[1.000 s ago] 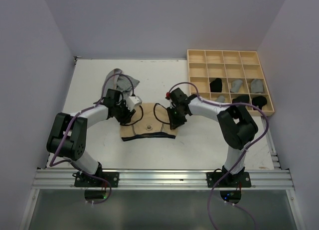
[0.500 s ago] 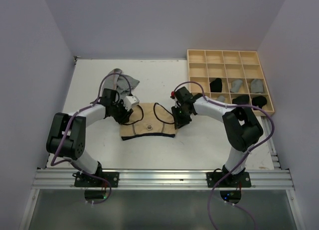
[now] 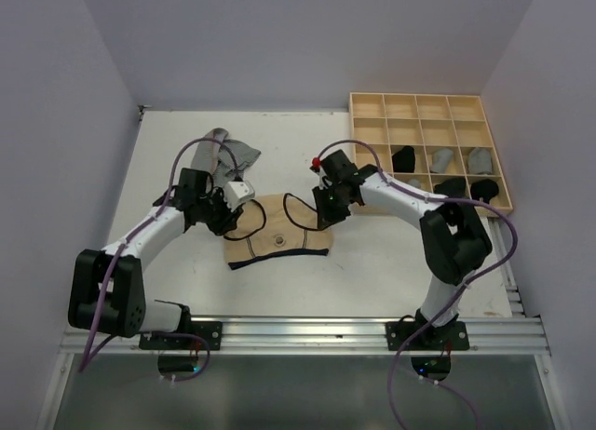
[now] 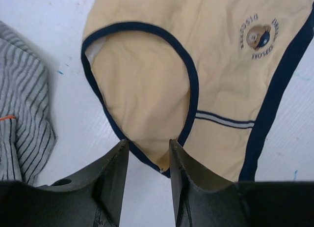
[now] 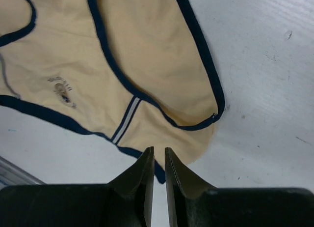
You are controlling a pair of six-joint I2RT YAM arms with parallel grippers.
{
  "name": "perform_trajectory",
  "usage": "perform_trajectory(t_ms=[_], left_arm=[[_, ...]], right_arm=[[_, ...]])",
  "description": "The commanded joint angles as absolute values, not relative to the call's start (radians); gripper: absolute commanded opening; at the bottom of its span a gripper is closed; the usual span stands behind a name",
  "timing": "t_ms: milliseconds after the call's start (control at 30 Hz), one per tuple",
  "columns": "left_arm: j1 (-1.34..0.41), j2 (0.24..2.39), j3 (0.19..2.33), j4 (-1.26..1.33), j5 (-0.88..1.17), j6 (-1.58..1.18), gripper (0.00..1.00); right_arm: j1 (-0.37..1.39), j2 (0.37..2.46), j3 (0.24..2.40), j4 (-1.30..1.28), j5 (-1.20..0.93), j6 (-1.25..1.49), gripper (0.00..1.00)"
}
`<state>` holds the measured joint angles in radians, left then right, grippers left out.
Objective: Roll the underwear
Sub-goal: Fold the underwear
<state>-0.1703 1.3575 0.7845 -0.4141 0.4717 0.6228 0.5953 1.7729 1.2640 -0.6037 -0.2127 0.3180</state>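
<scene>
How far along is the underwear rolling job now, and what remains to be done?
Done: several rolled pieces sit in compartments of the wooden tray. In hand: the tan underwear lies flat and unrolled. The left gripper, jaws open, and the right gripper, jaws nearly closed and empty, hang over its two leg corners. Left: rolling this pair, then probably the grey striped garment beside it.

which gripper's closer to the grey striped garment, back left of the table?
Left. The left gripper is at the tan underwear's left side, right beside the striped garment. The right gripper is across the tan underwear, at its right side.
</scene>
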Motion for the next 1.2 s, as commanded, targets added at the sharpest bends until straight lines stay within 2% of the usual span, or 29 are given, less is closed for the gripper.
perform_trajectory(t_ms=[0,200,400,500,633,733,833,900,1000,1167], left_arm=[[-0.17,1.377,0.721,-0.469,0.421,0.731,0.41],[-0.207,1.373,0.592,-0.5,0.371,0.894,0.36],[-0.329,1.322,0.505,-0.532,0.377,0.943,0.34],[-0.435,1.273,0.505,-0.535,0.411,0.898,0.36],[-0.502,1.255,0.592,-0.558,0.489,0.815,0.46],[-0.515,1.211,0.672,-0.612,0.603,0.767,0.54],[-0.517,1.105,0.722,-0.577,0.611,0.694,0.55],[-0.515,1.059,0.738,-0.514,0.539,0.631,0.55],[-0.514,1.103,0.755,-0.511,0.434,0.661,0.53],[-0.462,1.207,0.721,-0.5,0.359,0.765,0.51]], right_arm=[[0.6,1.873,1.266,-0.615,-0.224,0.296,0.18],[0.598,2.003,1.318,-0.586,-0.212,0.279,0.17],[0.6,2.121,1.527,-0.643,-0.201,0.227,0.17],[0.598,2.21,1.695,-0.695,-0.192,0.192,0.16],[0.6,2.313,1.949,-0.771,-0.131,0.143,0.17],[0.598,2.33,2.037,-0.821,-0.071,0.106,0.22],[0.598,2.248,1.988,-0.789,-0.064,0.12,0.27],[0.6,2.154,1.9,-0.767,-0.115,0.153,0.27],[0.604,2.05,1.748,-0.697,-0.205,0.222,0.27],[0.624,2.043,1.603,-0.638,-0.238,0.316,0.25]])
